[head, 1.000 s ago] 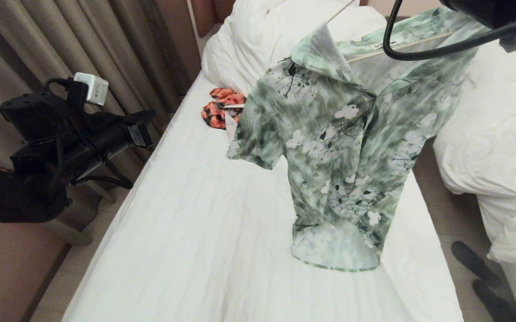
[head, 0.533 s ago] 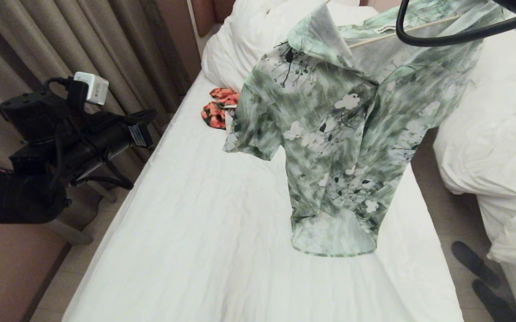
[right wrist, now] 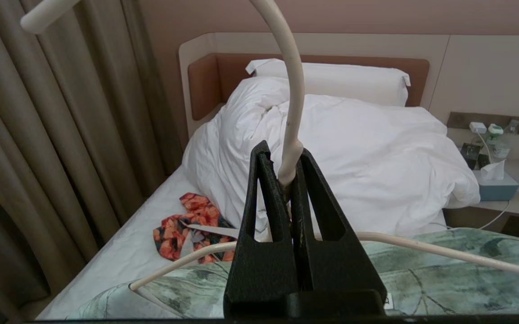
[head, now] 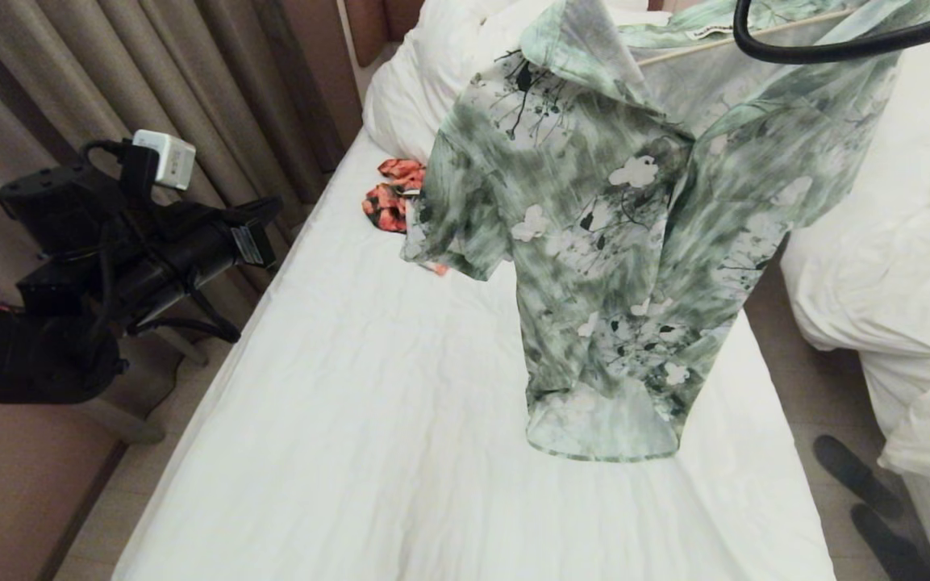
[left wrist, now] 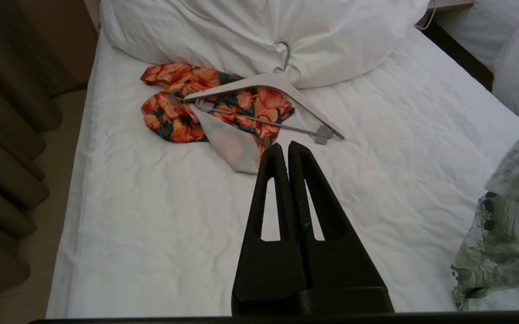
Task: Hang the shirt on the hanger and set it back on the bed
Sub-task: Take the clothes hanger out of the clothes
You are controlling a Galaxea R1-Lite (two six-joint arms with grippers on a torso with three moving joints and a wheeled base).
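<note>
One shirt (head: 634, 242) on the hanger (right wrist: 293, 112), above the bed (head: 368, 420).
Right gripper (right wrist: 282, 184), clamped on the hanger's neck, should lower slowly, keeping shoulders level; left gripper (left wrist: 286, 150) rests closed, empty.

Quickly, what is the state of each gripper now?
Left gripper: closed, empty.
Right gripper: closed on the hanger neck; the shirt hangs from it.

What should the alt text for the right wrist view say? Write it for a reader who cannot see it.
The right pincer is shut on the neck of the cream hanger, with the green floral shirt draped over its arms below. Behind lie the bed, its bunched white duvet and an orange-red garment.
</note>
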